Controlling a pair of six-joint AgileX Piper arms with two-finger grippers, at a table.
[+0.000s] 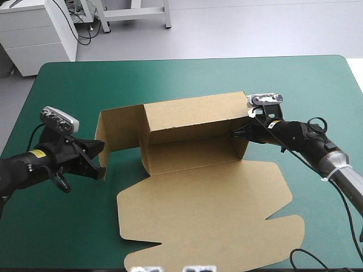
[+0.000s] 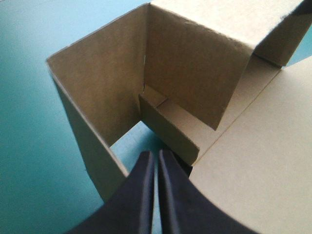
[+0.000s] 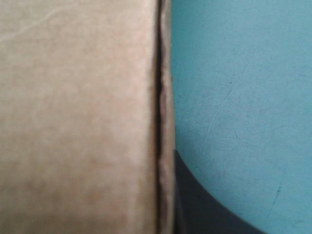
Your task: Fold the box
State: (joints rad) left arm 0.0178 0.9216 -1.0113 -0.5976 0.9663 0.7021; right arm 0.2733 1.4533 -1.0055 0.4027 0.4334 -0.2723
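Your left gripper [image 2: 156,155] is closed to a thin slit and grips nothing. The brown box [image 1: 187,133] stands just ahead of its tips, a low flap nearest and an upright side panel beyond. The box sits mid-desk [image 1: 62,226], back wall raised, a large sheet lying flat. Your right gripper [image 1: 240,134] is clamped on the box's right wall, board edge between its fingers; only one finger [image 3: 195,204] shows.

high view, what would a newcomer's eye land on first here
The brown box in the middle of the table, half built: back wall raised, its big lid lying flat toward the near edge. The right gripper pinches the box's right end wall, while the left gripper, shut, sits by the standing left flap.
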